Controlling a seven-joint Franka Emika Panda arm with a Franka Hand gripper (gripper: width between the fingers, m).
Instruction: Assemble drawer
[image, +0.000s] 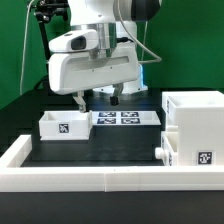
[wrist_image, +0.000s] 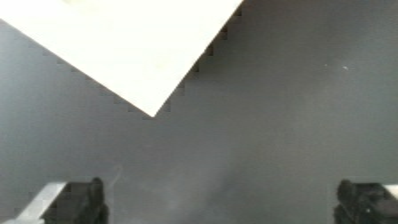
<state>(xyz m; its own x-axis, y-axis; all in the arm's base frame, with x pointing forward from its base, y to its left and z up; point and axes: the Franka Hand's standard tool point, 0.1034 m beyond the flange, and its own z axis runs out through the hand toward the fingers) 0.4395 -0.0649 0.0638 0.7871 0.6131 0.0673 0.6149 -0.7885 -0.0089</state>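
Note:
The drawer housing (image: 196, 112), a tall white box, stands at the exterior view's right. A tray (image: 186, 150) sits in its lower part, its knob (image: 160, 152) pointing to the exterior view's left. A second small open-top tray (image: 62, 125) with a tag stands loose on the dark table at the left. My gripper (image: 97, 99) hangs open and empty over the table behind the marker board (image: 120, 118). In the wrist view my gripper (wrist_image: 217, 203) has its fingers (wrist_image: 71, 200) far apart with only dark table between them. A plain white corner (wrist_image: 134, 45) shows ahead; I cannot tell which part it is.
A low white rim (image: 100, 172) runs along the table's front and left side. A green wall stands behind the arm.

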